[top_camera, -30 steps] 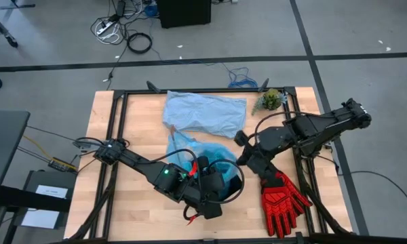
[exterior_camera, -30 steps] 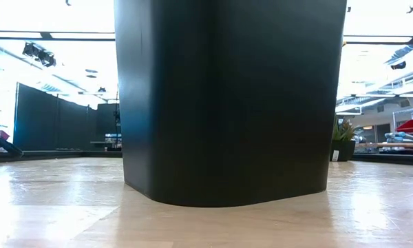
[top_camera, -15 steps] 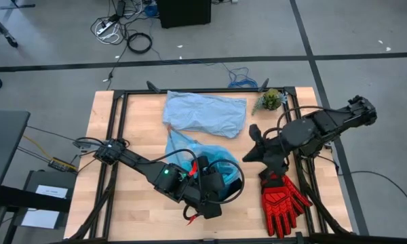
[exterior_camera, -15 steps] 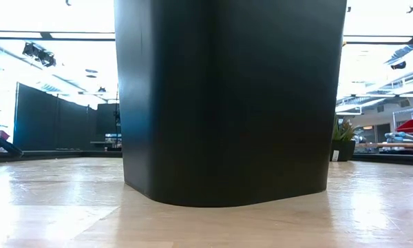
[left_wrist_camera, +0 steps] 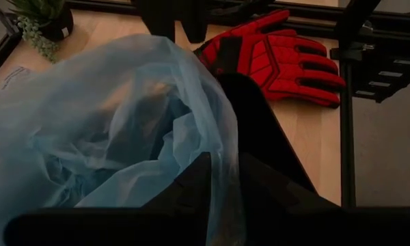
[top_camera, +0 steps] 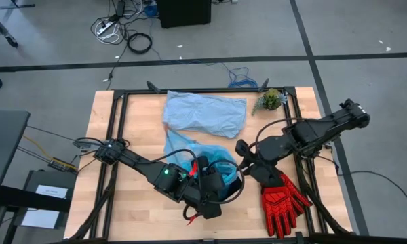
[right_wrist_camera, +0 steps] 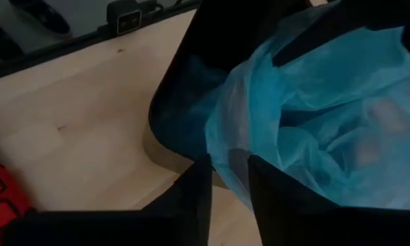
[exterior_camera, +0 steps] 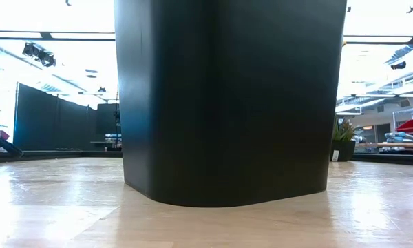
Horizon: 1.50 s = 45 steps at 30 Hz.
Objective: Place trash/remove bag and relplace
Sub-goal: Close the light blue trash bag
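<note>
At the black bin (exterior_camera: 227,96), the bag (top_camera: 202,154) bulges from its mouth, the left gripper (left_wrist_camera: 222,181) pinching the film at one rim and the right gripper (right_wrist_camera: 229,179) opening by the opposite rim.

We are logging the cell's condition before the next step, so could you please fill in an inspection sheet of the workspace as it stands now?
Surface: wooden table inside a black frame.
Job's things: cyan bag sits in the black bin, its top bunched up above the rim; trash not clearly seen.
Clutter: paler grey-blue bag lying flat at the far side; red glove; small green plant.
Grippers: left gripper and right gripper are each at the bag's edge by the bin rim, with plastic between the left one's fingers.
Cables: loose coils on the floor beyond the table.
Surroundings: grey floor; a person's dark shoes by the table.
</note>
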Each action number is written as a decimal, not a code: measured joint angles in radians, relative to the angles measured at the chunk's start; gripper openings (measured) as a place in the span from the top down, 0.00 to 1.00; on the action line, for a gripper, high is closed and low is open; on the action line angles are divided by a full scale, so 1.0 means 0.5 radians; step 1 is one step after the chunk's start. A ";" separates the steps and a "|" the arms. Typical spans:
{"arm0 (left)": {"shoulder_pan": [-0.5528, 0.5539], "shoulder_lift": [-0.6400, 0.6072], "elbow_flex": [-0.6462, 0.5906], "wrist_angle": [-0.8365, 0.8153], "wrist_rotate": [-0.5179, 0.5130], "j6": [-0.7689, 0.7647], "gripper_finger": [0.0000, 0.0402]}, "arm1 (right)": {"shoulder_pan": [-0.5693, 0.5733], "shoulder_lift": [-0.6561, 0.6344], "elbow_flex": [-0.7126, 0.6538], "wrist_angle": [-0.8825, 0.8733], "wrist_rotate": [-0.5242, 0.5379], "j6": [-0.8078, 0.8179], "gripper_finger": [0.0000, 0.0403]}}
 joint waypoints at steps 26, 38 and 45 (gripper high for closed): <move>-0.009 -0.001 0.000 0.005 0.031 -0.056 0.79 | -0.085 0.079 0.001 0.083 -0.101 -0.171 0.86; -0.011 -0.001 0.000 0.001 0.047 -0.058 0.79 | -0.092 0.077 0.001 -0.008 -0.018 -0.132 1.00; -0.011 -0.001 0.001 0.037 0.077 -0.057 0.79 | -0.012 -0.014 0.001 0.132 0.247 -0.100 1.00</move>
